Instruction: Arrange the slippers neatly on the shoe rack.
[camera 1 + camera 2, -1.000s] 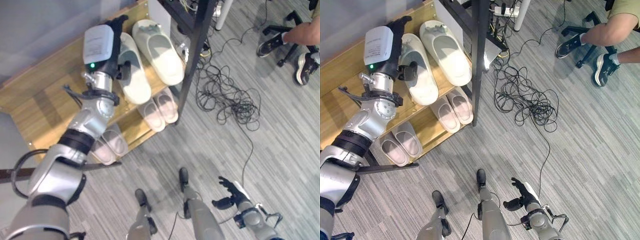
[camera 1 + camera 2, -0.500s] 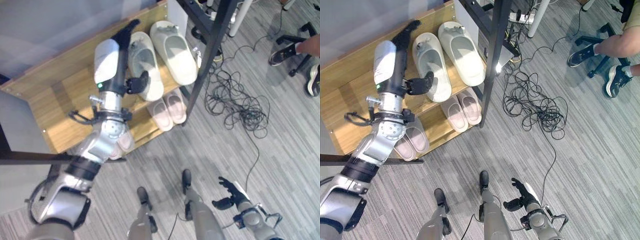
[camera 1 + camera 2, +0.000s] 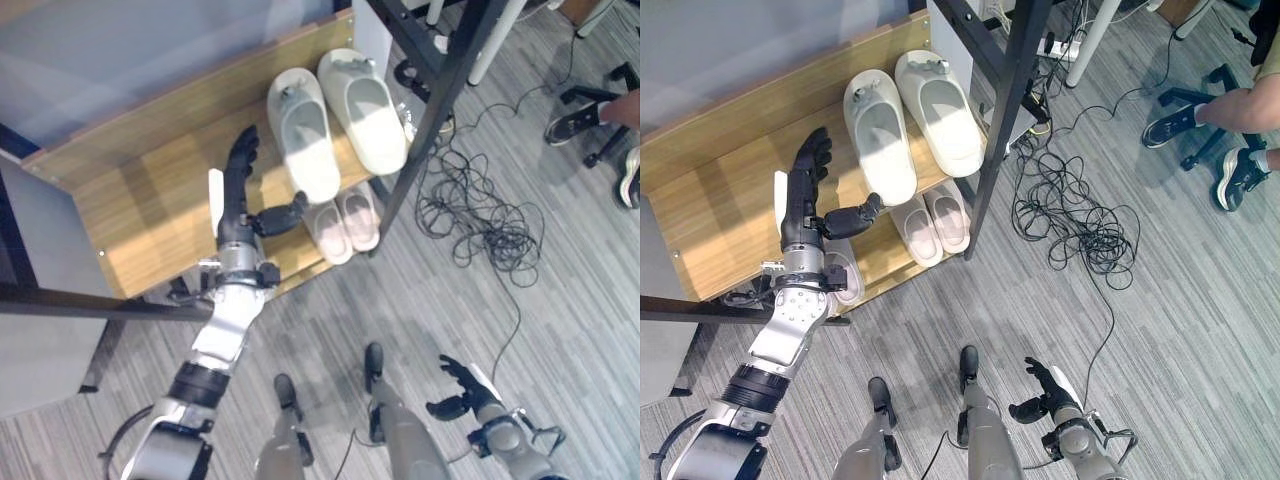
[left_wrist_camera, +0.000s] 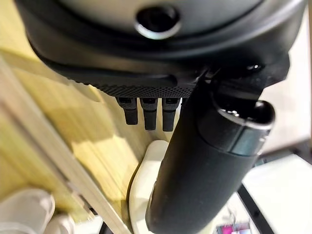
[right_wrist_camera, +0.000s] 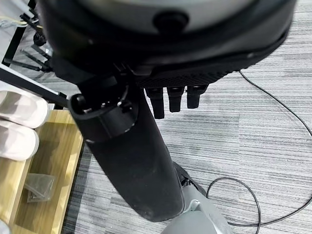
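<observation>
The two large cream slippers (image 3: 902, 118) lie side by side on the top shelf of the wooden shoe rack (image 3: 710, 210), toes toward the wall, almost parallel and close together; the left one sits a little lower than the right one, so the pair is not perfectly level. On the lower shelf a pair of small pinkish slippers (image 3: 930, 222) stands together, and another pale pair (image 3: 840, 272) is partly hidden behind the left arm. The left hand (image 3: 805, 195) is above the bare part of the top shelf, just beside the left cream slipper, with its fingers straight and spread and the thumb standing out toward the slipper; it holds nothing, and I cannot tell if the thumb touches the slipper. The right hand (image 3: 1045, 392) hangs low over the grey floor, fingers loosely apart, empty. I judge that the task is nearly finished: all slippers I can see are on the rack and in pairs. What may be left is only a small push to align the left cream slipper with its partner.
</observation>
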